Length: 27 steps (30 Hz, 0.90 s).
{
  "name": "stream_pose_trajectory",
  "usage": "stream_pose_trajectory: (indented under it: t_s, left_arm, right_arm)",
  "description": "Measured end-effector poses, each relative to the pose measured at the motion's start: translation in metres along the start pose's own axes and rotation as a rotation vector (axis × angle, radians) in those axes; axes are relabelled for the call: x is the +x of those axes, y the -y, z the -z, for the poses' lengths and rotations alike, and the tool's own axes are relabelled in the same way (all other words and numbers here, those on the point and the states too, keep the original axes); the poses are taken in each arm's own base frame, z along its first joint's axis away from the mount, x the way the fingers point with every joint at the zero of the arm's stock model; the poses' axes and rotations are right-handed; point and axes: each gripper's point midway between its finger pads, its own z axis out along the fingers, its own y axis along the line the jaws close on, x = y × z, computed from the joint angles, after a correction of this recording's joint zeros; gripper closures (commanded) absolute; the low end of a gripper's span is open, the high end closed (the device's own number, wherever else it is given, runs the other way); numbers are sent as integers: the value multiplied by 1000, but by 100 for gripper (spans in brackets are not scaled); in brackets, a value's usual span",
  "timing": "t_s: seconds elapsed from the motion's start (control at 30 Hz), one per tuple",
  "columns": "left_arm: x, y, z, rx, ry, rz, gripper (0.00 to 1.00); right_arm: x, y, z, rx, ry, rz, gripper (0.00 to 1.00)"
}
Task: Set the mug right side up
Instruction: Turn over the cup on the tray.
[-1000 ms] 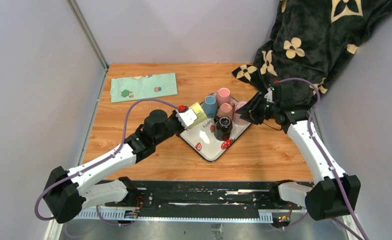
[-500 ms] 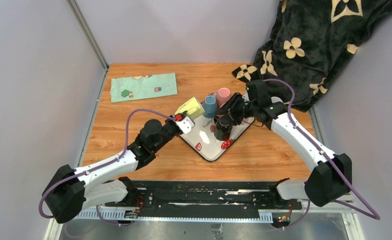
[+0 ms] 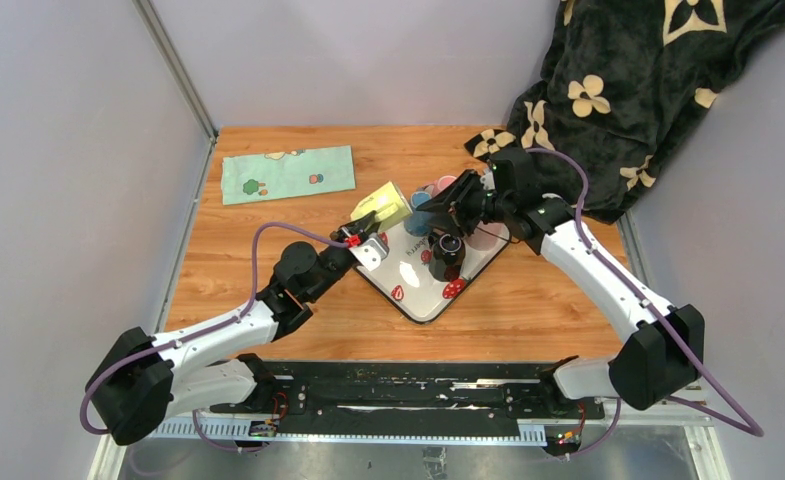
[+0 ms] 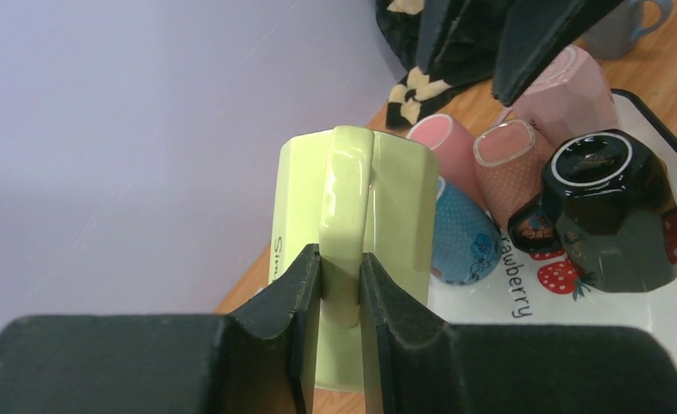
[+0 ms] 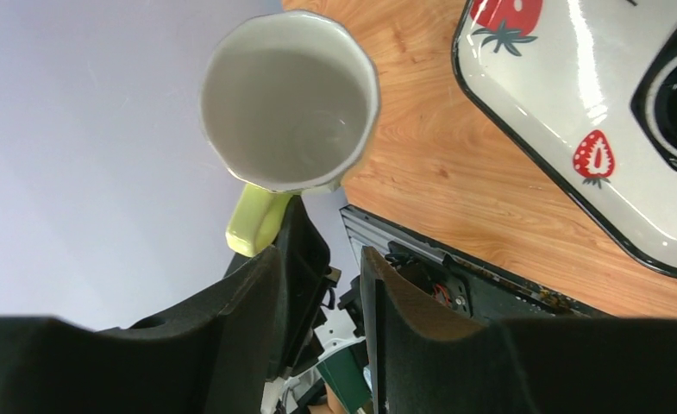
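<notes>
The yellow-green mug (image 3: pixel 382 204) hangs in the air over the left corner of the strawberry tray (image 3: pixel 416 296), lying on its side. My left gripper (image 3: pixel 366 230) is shut on its handle (image 4: pixel 348 207). In the left wrist view the handle sits pinched between the two pads, gripper (image 4: pixel 341 285). My right gripper (image 3: pixel 440 205) faces the mug from the right, open, with nothing between its fingers. In the right wrist view the mug's empty mouth (image 5: pixel 290 102) points at the camera, above the right gripper (image 5: pixel 322 267), which does not touch it.
A black mug (image 3: pixel 447 250) stands on the tray, with a blue cup (image 4: pixel 460 246) and pink cups (image 4: pixel 442 142) crowded at the tray's far end. A green mat (image 3: pixel 288 173) lies at the back left. A dark flowered blanket (image 3: pixel 628 90) drapes over the back right.
My left gripper has raised the yellow-green mug off the tray and tipped it up and back-left. My right arm has swung left from the blanket to face the mug.
</notes>
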Motion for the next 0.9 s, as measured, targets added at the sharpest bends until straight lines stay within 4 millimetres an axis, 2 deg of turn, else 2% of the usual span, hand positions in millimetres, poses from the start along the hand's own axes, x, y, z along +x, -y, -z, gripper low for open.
stream_pose_trajectory:
  t_s: [0.3,0.63,0.9]
  left_arm:
    - [-8,7,-2,61,49,-90,100]
    - [-12,14,-3,101,75,-157,100]
    - [-6,19,-5,118,63,-162,100]
  right_arm:
    - [0,-20,1,-48,-14,6,55]
    - [4,-19,-1,-46,-41,3,55]
    - [4,-19,-1,-45,-43,3,56]
